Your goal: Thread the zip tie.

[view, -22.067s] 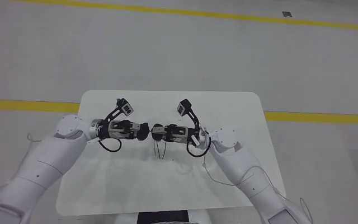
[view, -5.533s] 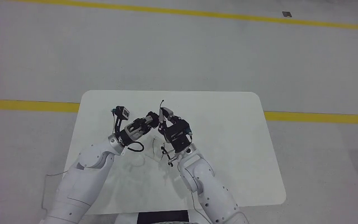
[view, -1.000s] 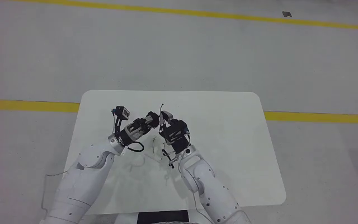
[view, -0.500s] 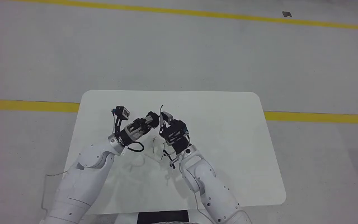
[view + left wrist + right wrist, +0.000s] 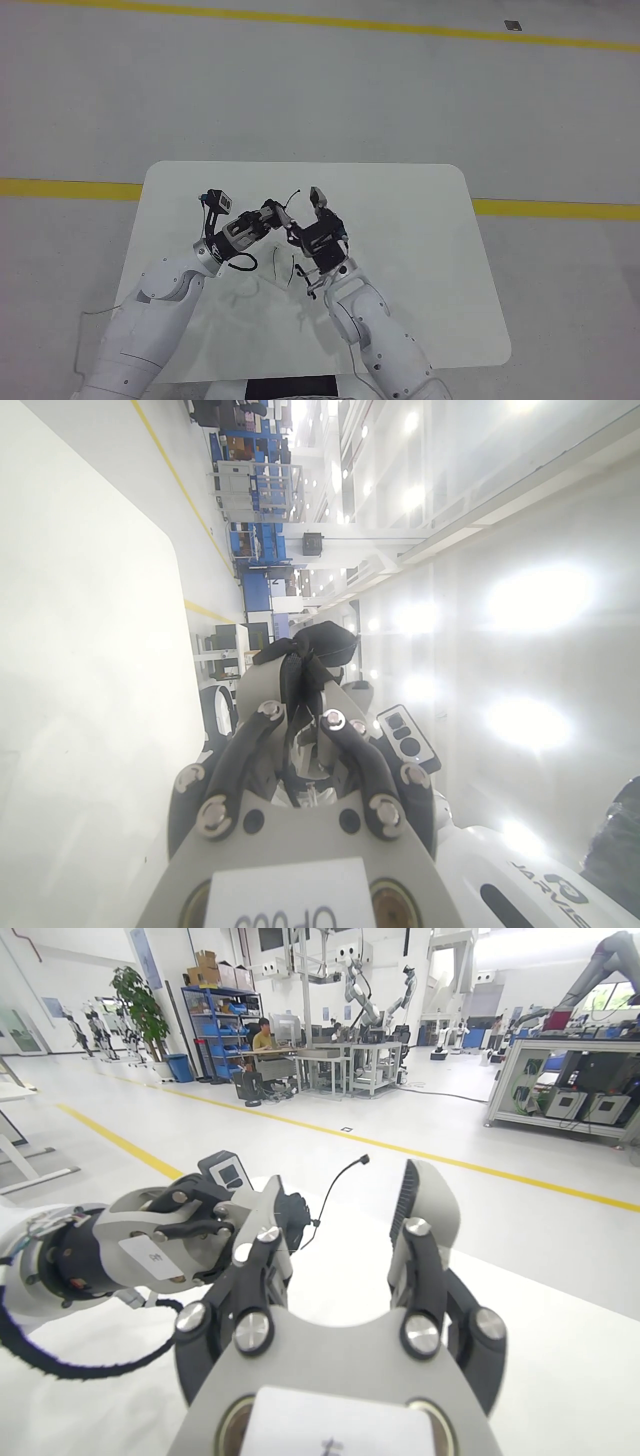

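Note:
A thin black zip tie sticks out of my left gripper, which is shut on its lower part above the middle of the white table. In the right wrist view the zip tie curves upward to its small head, free in the air. My right gripper hangs just to the right of the left one, open, with nothing between its fingers. The tie rises in front of the gap of the right gripper. The left wrist view has the left gripper closed, its dark pads together.
Thin dark strands lie on the table under the two grippers. The table's rounded far corners and side edges are some way off, and bare white surface spreads all around.
The right gripper has opened and let go of the zip tie, shifting slightly right. The tie's free end has swung from upright to leaning right. The left gripper kept its place.

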You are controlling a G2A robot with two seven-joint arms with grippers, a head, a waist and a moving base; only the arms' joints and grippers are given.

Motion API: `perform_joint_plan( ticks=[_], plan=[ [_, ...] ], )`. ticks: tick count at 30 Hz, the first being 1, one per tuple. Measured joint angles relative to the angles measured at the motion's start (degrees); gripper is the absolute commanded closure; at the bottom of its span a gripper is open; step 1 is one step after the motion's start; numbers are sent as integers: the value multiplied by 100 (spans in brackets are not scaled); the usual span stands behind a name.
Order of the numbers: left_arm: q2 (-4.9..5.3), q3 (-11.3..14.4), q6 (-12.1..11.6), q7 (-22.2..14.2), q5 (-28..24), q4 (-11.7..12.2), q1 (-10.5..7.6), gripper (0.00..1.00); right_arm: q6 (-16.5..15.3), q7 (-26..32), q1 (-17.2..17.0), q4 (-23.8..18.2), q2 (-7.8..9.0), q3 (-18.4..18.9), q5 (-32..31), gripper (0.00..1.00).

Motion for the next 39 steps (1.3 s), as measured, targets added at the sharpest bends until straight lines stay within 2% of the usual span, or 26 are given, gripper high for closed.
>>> perform_joint_plan(
  ticks=[4,8,10,12,14,15,18,20,22,26,29,30,32,39],
  plan=[
    [0,0,0,0,0,0,0,100,119,-116,29,-180,-13,-20,26,0],
    [0,1,1,1,-1,0,0,100,124,-116,28,-182,-13,-21,27,0],
    [-4,29,121,48,-119,-12,8,100,123,-115,28,-181,-13,-21,27,0],
    [-1,-6,562,65,-616,-51,0,100,149,-123,46,-177,-7,-7,-34,0],
    [22,-154,1096,12,-1209,-106,-15,100,226,-179,104,-110,27,6,-288,0],
    [36,-234,1290,-18,-1426,-139,-16,100,253,-213,142,-66,53,7,-328,0],
    [85,-491,1900,-160,-2058,-211,16,100,337,-355,342,102,207,-34,-320,0],
    [125,-657,2355,-266,-2399,-252,55,100,447,-433,521,238,374,-138,-316,0],
    [156,-778,2672,-374,-2634,-277,86,100,584,-477,705,375,549,-285,-316,0],
    [211,-904,3443,-704,-3183,-210,89,100,1081,-601,1228,740,997,-907,-317,0],
    [221,-934,3755,-649,-3592,-140,75,100,1452,-653,1528,866,1247,-1410,-317,0],
    [222,-935,3820,-620,-3710,-136,70,100,1490,-658,1584,878,1286,-1500,-317,0],
    [227,-945,3899,-572,-3862,-154,64,100,1497,-660,1597,881,1296,-1520,-317,0],
    [224,-943,3896,-559,-3870,-146,68,100,1483,-655,1585,879,1289,-1501,-317,0]
  ],
)
